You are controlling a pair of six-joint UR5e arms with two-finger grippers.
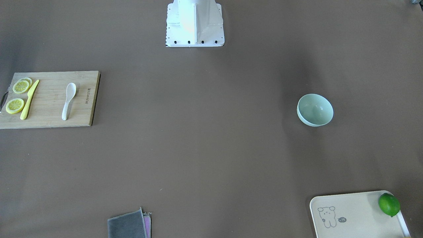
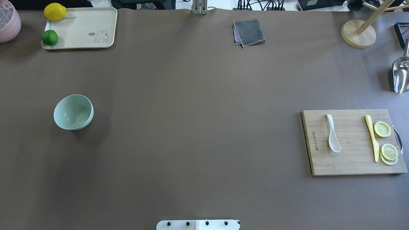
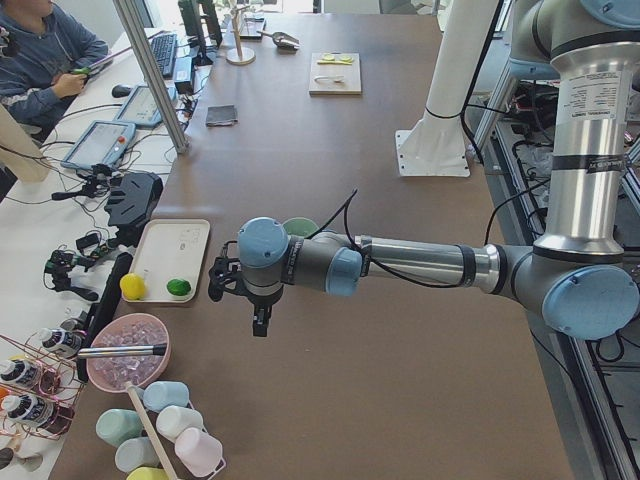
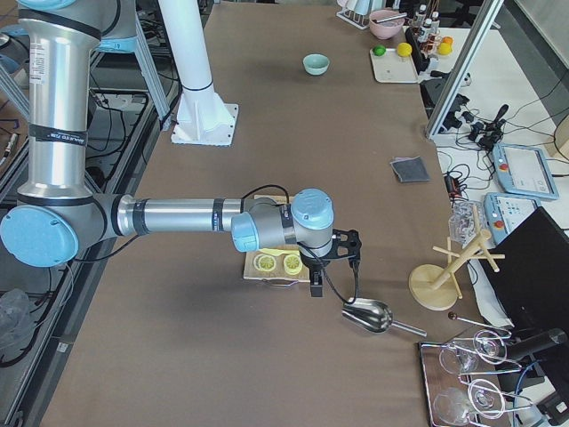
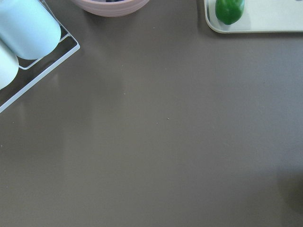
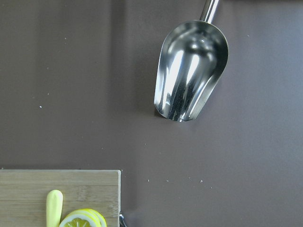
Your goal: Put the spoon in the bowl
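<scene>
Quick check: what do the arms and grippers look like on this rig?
Alike: left arm and right arm are silver tubes, grey joints, light-blue caps, small dark lettering. The left gripper and right gripper are black, each with a looping black cable.

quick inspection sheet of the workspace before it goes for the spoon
surface: brown table cover, no spills seen
job's things: spoon lies on cutting board, robot's right; bowl upright, empty, robot's left
clutter: yellow knife and lemon slices on the board; grey cloth; tray with lemon and lime; metal scoop
grippers: left gripper hangs above table near tray; right gripper hangs by board's end and scoop; fingers open or shut, cannot tell
cables: black cable at left wrist
surroundings: operator seated at side bench
</scene>
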